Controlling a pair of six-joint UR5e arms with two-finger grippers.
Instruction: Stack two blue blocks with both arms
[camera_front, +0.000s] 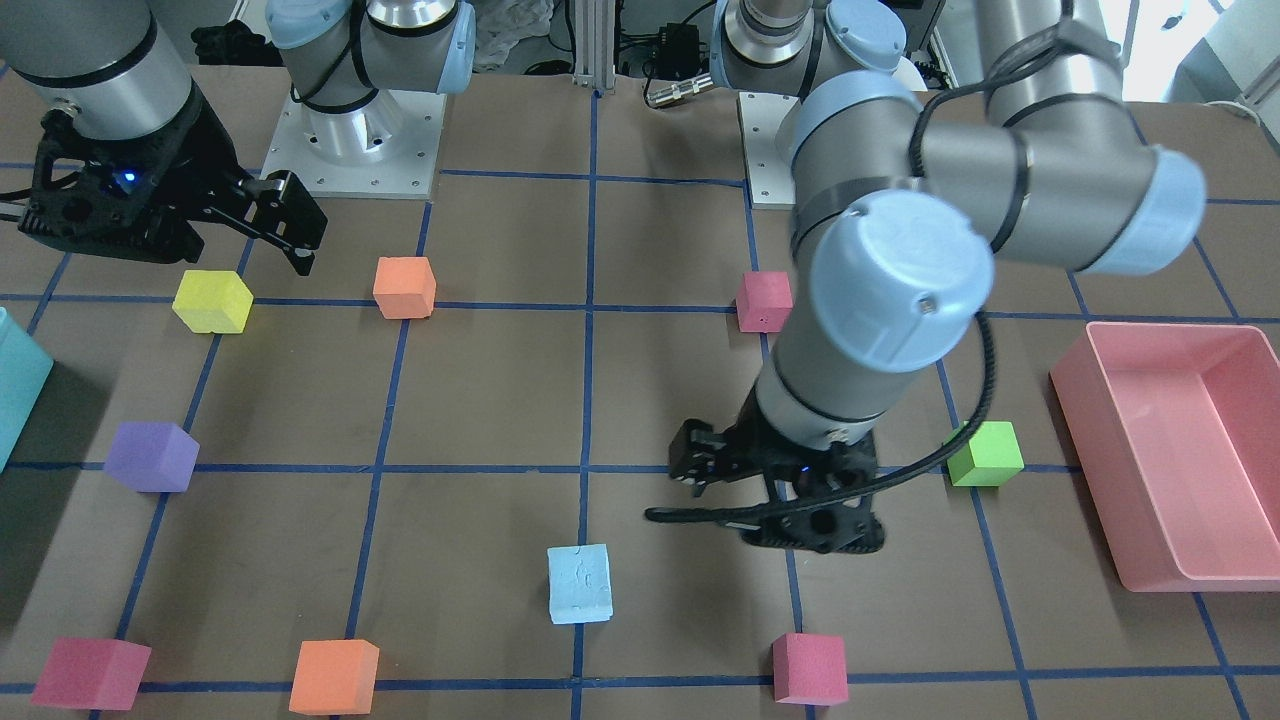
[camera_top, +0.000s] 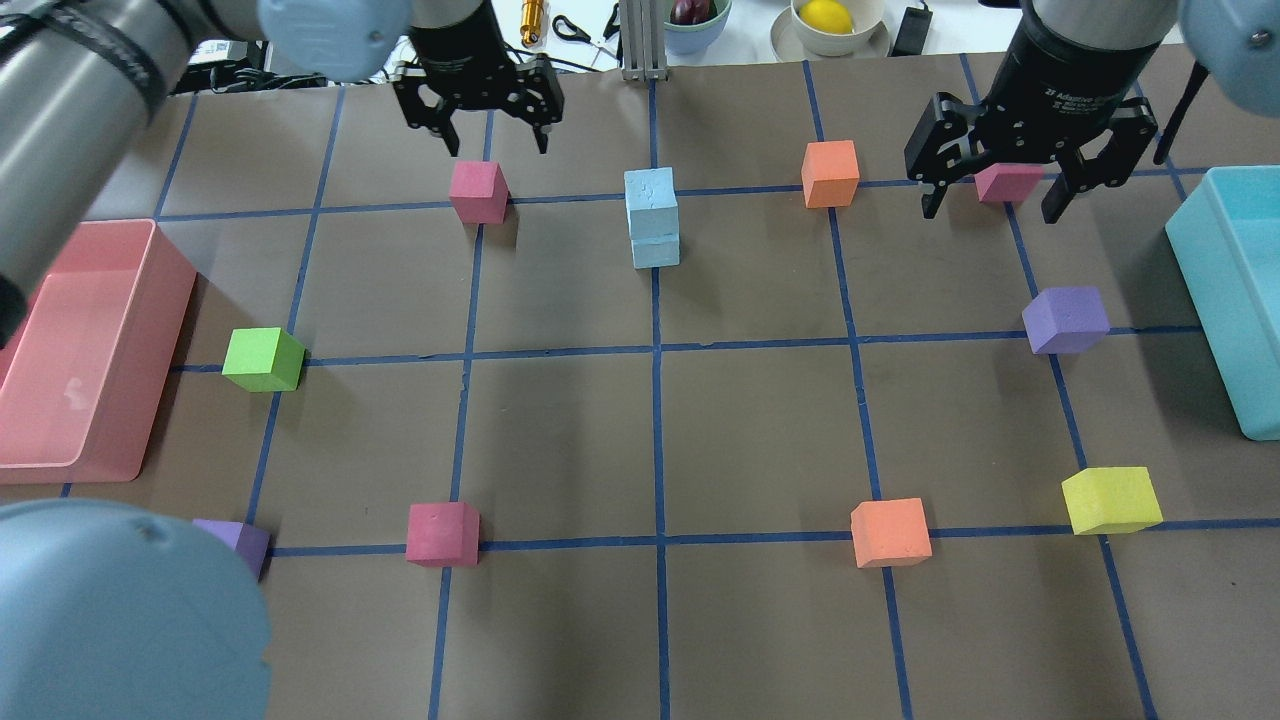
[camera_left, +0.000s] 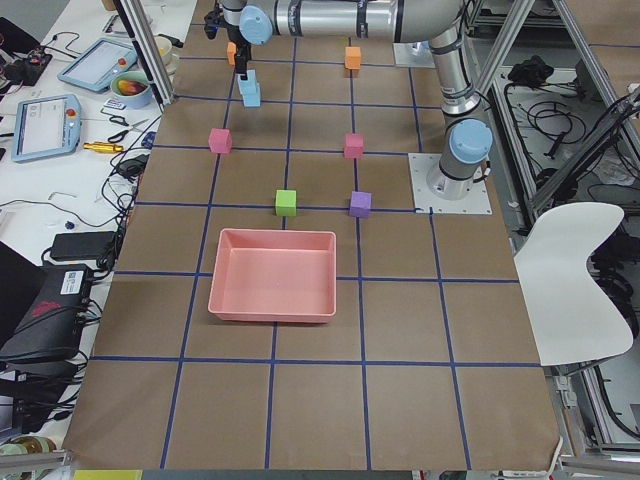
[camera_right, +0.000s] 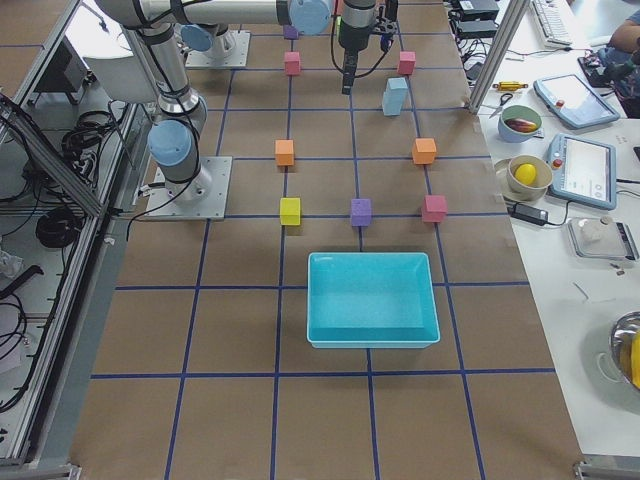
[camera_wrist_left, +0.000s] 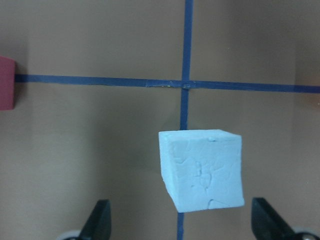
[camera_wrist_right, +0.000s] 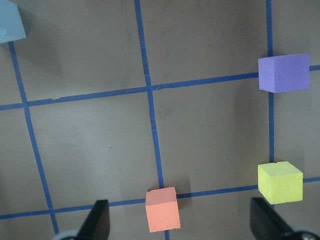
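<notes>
The two blue blocks stand as a stack, one pale blue cube on the other (camera_top: 652, 218), on a blue tape line at the far middle of the table. The stack also shows in the front view (camera_front: 580, 583) and from above in the left wrist view (camera_wrist_left: 202, 170). My left gripper (camera_top: 497, 148) is open and empty, raised to the left of the stack, with the stack's top between its spread fingertips (camera_wrist_left: 97, 220) in its wrist view. My right gripper (camera_top: 990, 213) is open and empty, well to the right of the stack, high above the table.
A pink cube (camera_top: 478, 190) lies under the left gripper and an orange cube (camera_top: 830, 173) right of the stack. Purple (camera_top: 1065, 320), yellow (camera_top: 1110, 498), green (camera_top: 263, 358) and other cubes are scattered about. A pink bin (camera_top: 60, 300) stands far left, a teal bin (camera_top: 1205, 250) far right.
</notes>
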